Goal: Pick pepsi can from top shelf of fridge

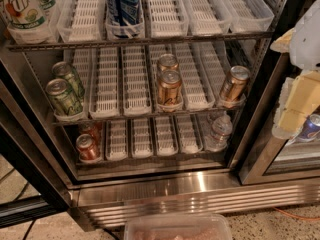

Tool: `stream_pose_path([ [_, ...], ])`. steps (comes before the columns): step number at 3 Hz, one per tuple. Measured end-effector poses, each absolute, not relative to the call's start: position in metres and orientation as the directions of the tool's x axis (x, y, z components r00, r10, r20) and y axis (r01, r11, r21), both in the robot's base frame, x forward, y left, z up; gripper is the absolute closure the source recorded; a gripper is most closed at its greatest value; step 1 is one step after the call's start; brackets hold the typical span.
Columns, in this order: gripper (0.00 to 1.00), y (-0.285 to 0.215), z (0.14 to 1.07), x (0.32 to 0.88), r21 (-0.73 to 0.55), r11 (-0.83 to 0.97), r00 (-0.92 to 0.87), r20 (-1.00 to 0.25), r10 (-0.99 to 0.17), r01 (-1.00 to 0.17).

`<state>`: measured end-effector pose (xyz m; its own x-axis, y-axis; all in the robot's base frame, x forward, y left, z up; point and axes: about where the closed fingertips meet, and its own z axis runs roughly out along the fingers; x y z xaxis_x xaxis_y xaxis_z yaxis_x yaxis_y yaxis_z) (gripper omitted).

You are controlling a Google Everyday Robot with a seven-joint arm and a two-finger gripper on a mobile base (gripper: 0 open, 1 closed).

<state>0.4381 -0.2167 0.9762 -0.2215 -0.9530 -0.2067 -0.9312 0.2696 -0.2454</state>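
Observation:
The pepsi can (122,5), dark blue with white lettering, stands upright at the front of a clear lane tray on the top shelf (150,40) of the fridge (165,186), left of centre. Its top is cut off by the upper edge of the view. My gripper (296,96), made of white and cream-coloured parts, hangs at the right edge of the view in front of the fridge's right frame. It is well to the right of the pepsi can and lower, and is not touching it.
A 7UP can (22,9) stands top left. The middle rack holds green cans (65,91) and copper-brown cans (169,81) (234,85). The bottom rack holds reddish cans (87,145) and a clear bottle (220,132). A bluish can (311,128) shows behind the gripper. A plastic tub (177,227) is below.

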Motion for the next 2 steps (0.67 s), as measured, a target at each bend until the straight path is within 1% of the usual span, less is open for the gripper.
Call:
stream_pose_path([
  [1,0.00,-0.217,0.976,0.438,-0.245,0.270,-0.221,-0.207,-0.953,-0.931],
  [2,0.00,-0.204,0.978,0.436,-0.265,0.280,-0.212,-0.258,-0.943,-0.923],
])
